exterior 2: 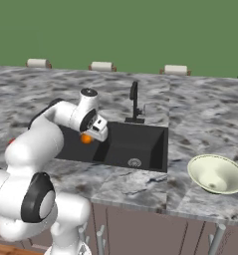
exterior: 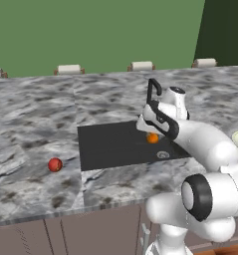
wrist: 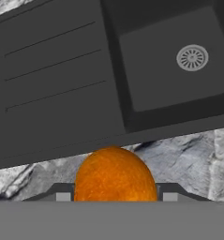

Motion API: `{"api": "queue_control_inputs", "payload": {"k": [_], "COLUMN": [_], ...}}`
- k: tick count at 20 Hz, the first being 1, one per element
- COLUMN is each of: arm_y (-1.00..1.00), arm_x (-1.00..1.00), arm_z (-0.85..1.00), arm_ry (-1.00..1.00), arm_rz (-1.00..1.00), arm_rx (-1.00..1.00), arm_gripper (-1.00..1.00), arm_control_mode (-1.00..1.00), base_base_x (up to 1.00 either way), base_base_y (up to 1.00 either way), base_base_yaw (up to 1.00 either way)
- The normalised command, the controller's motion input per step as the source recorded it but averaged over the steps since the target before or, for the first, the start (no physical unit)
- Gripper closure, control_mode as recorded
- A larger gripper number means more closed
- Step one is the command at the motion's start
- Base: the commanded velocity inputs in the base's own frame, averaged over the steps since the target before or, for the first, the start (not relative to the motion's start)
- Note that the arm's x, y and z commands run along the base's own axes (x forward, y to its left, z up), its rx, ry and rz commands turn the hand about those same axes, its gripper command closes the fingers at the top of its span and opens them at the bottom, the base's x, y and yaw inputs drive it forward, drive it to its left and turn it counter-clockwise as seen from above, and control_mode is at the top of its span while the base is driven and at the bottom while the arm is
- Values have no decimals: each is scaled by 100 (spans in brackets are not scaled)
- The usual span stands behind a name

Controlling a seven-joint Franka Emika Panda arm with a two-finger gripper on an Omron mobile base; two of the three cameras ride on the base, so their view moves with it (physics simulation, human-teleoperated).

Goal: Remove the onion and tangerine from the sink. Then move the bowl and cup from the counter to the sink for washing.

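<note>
My gripper (exterior: 151, 135) is shut on the tangerine (exterior: 152, 138), a small orange ball held just above the black sink (exterior: 105, 147). From the other side, the tangerine (exterior 2: 86, 139) hangs under the hand over the sink's left part (exterior 2: 140, 142). In the hand view the tangerine (wrist: 114, 174) sits between the two fingertips, with the drain basin (wrist: 169, 75) beyond it. The red onion (exterior: 55, 164) rests on the marble counter (exterior: 36, 114), left of the sink. The cream bowl (exterior 2: 216, 173) stands on the counter right of the sink. The cup is out of view.
A thin black faucet (exterior 2: 134, 102) rises at the sink's back edge, close behind the hand. Pale rolls (exterior: 69, 69) line the back of the counter against the green wall. Brown cabinets run below the counter's front edge.
</note>
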Motion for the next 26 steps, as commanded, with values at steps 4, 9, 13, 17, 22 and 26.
{"api": "queue_control_inputs", "payload": {"k": [4,9,13,17,22,26], "arm_y": [47,48,53,54,53,49], "arm_x": [-22,-26,-19,-11,-7,-7], "arm_z": [22,17,10,1,0,0], "arm_ry": [6,4,7,1,0,0], "arm_rz": [0,0,0,0,0,0], "arm_rx": [-12,-11,-9,-3,0,0], "arm_gripper": [100,100,100,100,100,100], "arm_control_mode": [-100,-100,-100,-100,-100,-100], "base_base_x": [0,0,0,0,0,0], "base_base_y": [0,0,0,0,0,0], "base_base_yaw": [0,0,0,0,0,0]}}
